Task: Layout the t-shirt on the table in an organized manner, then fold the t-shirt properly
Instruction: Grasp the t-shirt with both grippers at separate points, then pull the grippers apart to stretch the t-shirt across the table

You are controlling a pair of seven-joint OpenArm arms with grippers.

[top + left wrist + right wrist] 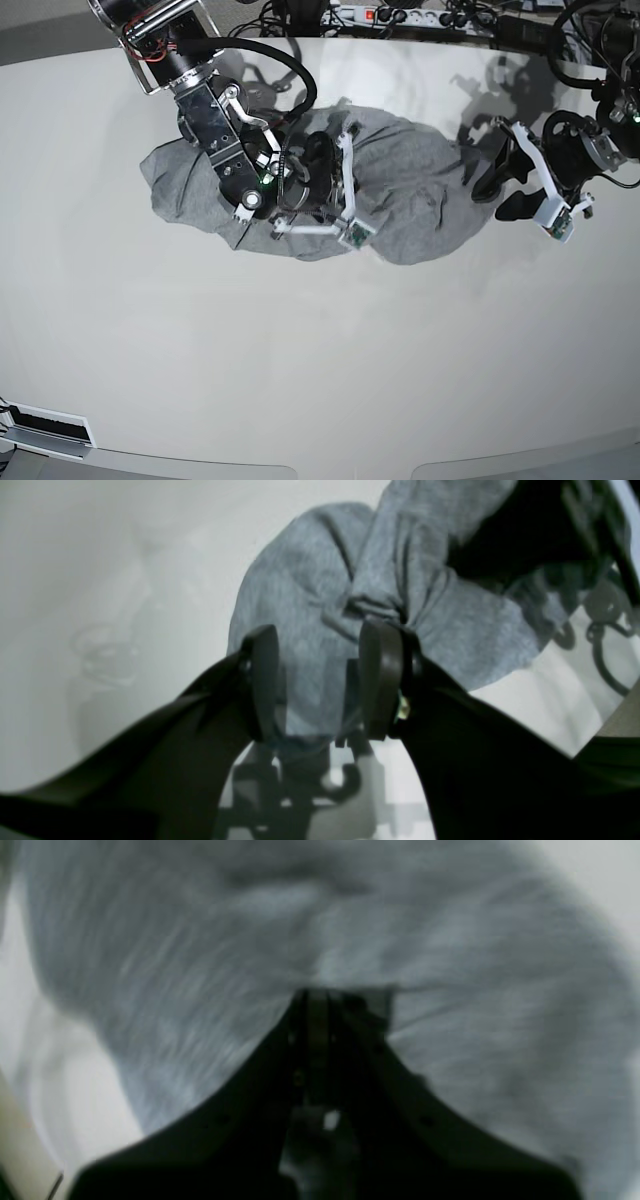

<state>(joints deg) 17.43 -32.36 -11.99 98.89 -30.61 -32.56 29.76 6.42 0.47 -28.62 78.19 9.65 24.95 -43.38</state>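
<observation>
The bare white table point(300, 380) lies nearest. Beyond it the limp, light t-shirt point(420, 190) sits crumpled mid-table; the right gripper point(320, 990) is pinched closed on its cloth, while the left gripper point(320, 680) gapes empty. Hems or shoulders look best to grasp.

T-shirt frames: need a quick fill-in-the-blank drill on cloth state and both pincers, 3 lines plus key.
1. The grey t-shirt lies ____ in a heap on the white table, not spread flat.
2. The right pincer is ____ on the t-shirt fabric.
3. The left pincer is ____, with its fingers apart and no cloth pinched between them.

Missing words: crumpled; shut; open
</observation>
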